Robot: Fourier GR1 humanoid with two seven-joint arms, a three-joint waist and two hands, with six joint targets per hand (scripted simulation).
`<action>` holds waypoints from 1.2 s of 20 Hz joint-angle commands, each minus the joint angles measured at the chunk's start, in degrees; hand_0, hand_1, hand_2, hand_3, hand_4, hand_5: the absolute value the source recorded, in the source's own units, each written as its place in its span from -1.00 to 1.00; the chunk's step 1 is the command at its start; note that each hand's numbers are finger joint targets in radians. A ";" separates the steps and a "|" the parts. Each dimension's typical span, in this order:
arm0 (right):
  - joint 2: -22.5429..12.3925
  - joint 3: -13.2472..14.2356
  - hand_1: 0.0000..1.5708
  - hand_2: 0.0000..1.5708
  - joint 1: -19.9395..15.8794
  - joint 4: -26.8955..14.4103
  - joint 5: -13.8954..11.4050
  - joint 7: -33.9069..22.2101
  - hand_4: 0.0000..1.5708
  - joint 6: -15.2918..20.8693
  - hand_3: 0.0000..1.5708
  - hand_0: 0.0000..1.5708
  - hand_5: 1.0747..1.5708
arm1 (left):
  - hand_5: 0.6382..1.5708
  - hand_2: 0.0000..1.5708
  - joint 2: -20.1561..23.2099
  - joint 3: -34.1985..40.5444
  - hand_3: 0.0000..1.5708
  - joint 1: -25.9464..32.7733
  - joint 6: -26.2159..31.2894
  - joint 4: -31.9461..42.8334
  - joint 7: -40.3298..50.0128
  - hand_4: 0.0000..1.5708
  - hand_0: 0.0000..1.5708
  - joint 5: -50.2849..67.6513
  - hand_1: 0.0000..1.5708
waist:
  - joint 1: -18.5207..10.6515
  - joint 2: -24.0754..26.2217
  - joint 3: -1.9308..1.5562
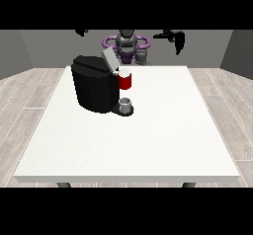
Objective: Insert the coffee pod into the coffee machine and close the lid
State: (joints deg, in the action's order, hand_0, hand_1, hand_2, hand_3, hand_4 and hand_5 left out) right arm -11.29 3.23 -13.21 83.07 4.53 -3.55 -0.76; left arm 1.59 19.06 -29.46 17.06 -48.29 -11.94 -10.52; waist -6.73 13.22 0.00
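The black coffee machine stands on the white table, left of the middle. Its grey lid is tilted up and open. At the machine's front is a red pod holder with a small white coffee pod sitting in its top. Below it, a grey cup rests on the machine's base. The hand at the view's right hangs high above the table's far edge, fingers pointing down and holding nothing. Of the hand at the view's left, only a small dark part shows, high and behind the machine.
The robot's torso is behind the table's far edge. The table's near half and right side are bare white surface. Wooden floor surrounds the table.
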 commanded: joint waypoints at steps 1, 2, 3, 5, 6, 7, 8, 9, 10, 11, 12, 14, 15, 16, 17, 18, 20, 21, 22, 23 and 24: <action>0.07 -1.72 -1.00 -1.00 -1.46 -0.62 -2.63 0.41 -0.70 0.08 -1.00 -1.00 1.00 | 1.00 -1.00 -1.34 -1.17 -1.00 5.02 1.57 -4.02 -1.11 -0.89 -1.00 1.87 -1.00 | -2.47 -1.61 0.00; -1.38 0.48 -1.00 -1.00 -2.75 -2.00 -1.20 0.70 -0.73 -1.56 -1.00 -1.00 1.00 | 1.00 -1.00 -1.53 -4.05 -1.00 5.02 -0.09 -8.09 2.77 -0.74 -1.00 4.09 -1.00 | -2.08 -1.08 -0.02; -0.28 -1.27 -1.00 -1.00 -1.58 0.02 -0.70 0.63 -0.79 -3.15 -1.00 -1.00 1.00 | 1.00 -1.00 -1.54 -5.21 -1.00 6.69 -2.89 -9.25 2.73 -0.72 -1.00 3.77 -1.00 | 0.13 -1.47 -0.01; 2.28 -4.13 -1.00 -1.00 -1.46 0.66 -3.60 -1.03 -1.00 -0.39 -1.00 -1.00 1.00 | 1.00 -1.00 -1.01 -3.71 -1.00 7.69 -0.31 -11.84 5.37 -0.87 -1.00 4.08 -1.00 | -0.72 -1.38 -0.01; 0.91 -1.43 -1.00 -1.00 -2.58 -3.57 -3.11 2.92 -0.84 -0.80 -1.00 -1.00 1.00 | 1.00 -1.00 0.30 -3.20 -1.00 6.19 2.24 -13.05 4.60 -1.00 -1.00 5.44 -1.00 | -3.77 -3.87 -0.02; 1.06 -1.06 -1.00 -1.00 -3.80 -2.83 -2.03 3.11 -1.00 -1.90 -1.00 -1.00 1.00 | 1.00 -1.00 -1.34 -4.63 -1.00 9.30 0.41 -14.24 2.37 -1.00 -1.00 4.73 -1.00 | -1.70 -5.67 -0.01; 1.77 -1.24 -1.00 -1.00 -6.04 -2.86 -1.81 1.03 -1.00 -1.38 -1.00 -1.00 1.00 | 1.00 -1.00 -0.82 -3.45 -1.00 7.96 -0.28 -15.26 4.68 -1.00 -1.00 6.32 -1.00 | -1.56 -6.24 -0.01; 1.95 -0.20 -1.00 -1.00 -3.83 -4.73 -0.85 5.23 -1.00 -2.28 -1.00 -1.00 1.00 | 1.00 -1.00 -1.24 -4.16 -1.00 8.76 -1.73 -15.71 2.31 -1.00 -1.00 4.83 -1.00 | -1.73 -7.91 -0.02; -0.77 3.15 -1.00 -1.00 -5.41 -6.45 0.84 5.54 -1.00 -3.71 -1.00 -1.00 1.00 | 1.00 -1.00 -1.55 -4.63 -1.00 10.91 0.91 -18.21 4.03 -1.00 -1.00 7.12 -1.00 | -3.86 -6.81 -0.02; 0.66 1.65 -1.00 -1.00 -6.18 -8.05 -0.87 4.25 -1.00 -2.33 -1.00 -1.00 1.00 | 1.00 -1.00 -1.56 -6.21 -1.00 10.43 -0.20 -20.72 8.36 -1.00 -1.00 8.45 -1.00 | -3.49 -6.71 -0.02; 2.18 -0.82 -1.00 -1.00 -5.06 -5.85 -1.77 3.48 -1.00 -2.45 -1.00 -1.00 1.00 | 1.00 -1.00 -1.25 -5.38 -1.00 13.57 -0.18 -20.22 4.06 -1.00 -1.00 7.39 -1.00 | -1.09 -7.63 -0.01; 0.51 2.11 -1.00 -1.00 -8.10 -9.19 0.11 2.39 -1.00 -3.45 -1.00 -1.00 1.00 | 1.00 -1.00 -1.49 -6.65 -1.00 13.67 -0.20 -23.76 7.97 -1.00 -1.00 7.94 -1.00 | -2.43 -8.20 -0.01; 0.45 1.99 -1.00 -1.00 -8.82 -9.43 0.21 2.92 -1.00 -4.17 -1.00 -1.00 1.00 | 1.00 -1.00 -0.42 -5.84 -1.00 12.18 -1.64 -23.52 6.40 -1.00 -1.00 7.73 -1.00 | -0.75 -10.22 -0.01; 1.21 2.60 -1.00 -1.00 -8.24 -10.28 0.93 6.10 -1.00 -4.37 -1.00 -1.00 1.00 | 1.00 -1.00 -1.35 -5.97 -1.00 10.90 -3.36 -23.59 6.80 -1.00 -1.00 7.52 -1.00 | -0.15 -11.53 -0.01; 1.28 1.58 -1.00 -1.00 -12.01 -8.79 0.39 2.02 -1.00 -3.93 -1.00 -1.00 1.00 | 1.00 -1.00 0.95 -5.60 -1.00 13.00 -1.64 -22.30 3.34 -1.00 -1.00 7.78 -1.00 | 0.80 -12.30 0.00; 0.68 3.59 -1.00 -1.00 -13.10 -13.13 -0.69 5.22 -1.00 -2.01 -1.00 -1.00 1.00 | 1.00 -1.00 -1.29 -7.88 -1.00 13.48 -1.84 -25.47 5.84 -1.00 -1.00 7.33 -1.00 | -2.79 -13.01 -0.01; 3.26 1.24 -1.00 -1.00 -14.11 -12.12 -1.75 4.10 -1.00 -0.67 -1.00 -1.00 1.00 | 1.00 -1.00 1.65 -5.52 -1.00 11.97 -1.96 -25.30 9.12 -1.00 -1.00 9.74 -1.00 | -0.24 -12.91 0.00; -0.74 4.24 -1.00 -1.00 -15.63 -15.09 0.46 5.47 -1.00 -4.95 -1.00 -1.00 1.00 | 1.00 -1.00 0.29 -7.70 -1.00 12.45 -2.91 -26.27 6.66 -1.00 -1.00 7.68 -1.00 | -0.78 -14.92 -0.01; 1.43 2.42 -1.00 -1.00 -14.12 -16.66 -1.93 8.48 -1.00 -3.24 -1.00 -1.00 1.00 | 1.00 -1.00 0.98 -7.17 -1.00 12.68 -1.90 -28.55 9.14 -1.00 -1.00 10.10 -1.00 | -1.15 -14.26 -0.01; 3.42 1.05 -1.00 -1.00 -15.36 -16.01 -2.92 5.95 -1.00 -0.88 -1.00 -1.00 1.00 | 1.00 -1.00 0.50 -7.51 -1.00 12.62 -3.72 -28.44 10.23 -1.00 -1.00 9.60 -1.00 | -0.39 -13.64 0.00; 3.00 1.03 -1.00 -1.00 -15.08 -14.12 -1.77 1.95 -1.00 -1.85 -1.00 -1.00 1.00 | 1.00 -1.00 3.39 -6.18 -1.00 15.33 -0.28 -28.13 10.07 -1.00 -1.00 11.03 -1.00 | 0.06 -11.69 0.00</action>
State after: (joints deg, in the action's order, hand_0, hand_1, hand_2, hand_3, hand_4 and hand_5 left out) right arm -9.43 5.19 -26.71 69.32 3.16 1.31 -3.19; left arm 2.52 12.37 -16.62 15.25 -74.67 -3.35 -1.31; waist -7.54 0.61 -0.01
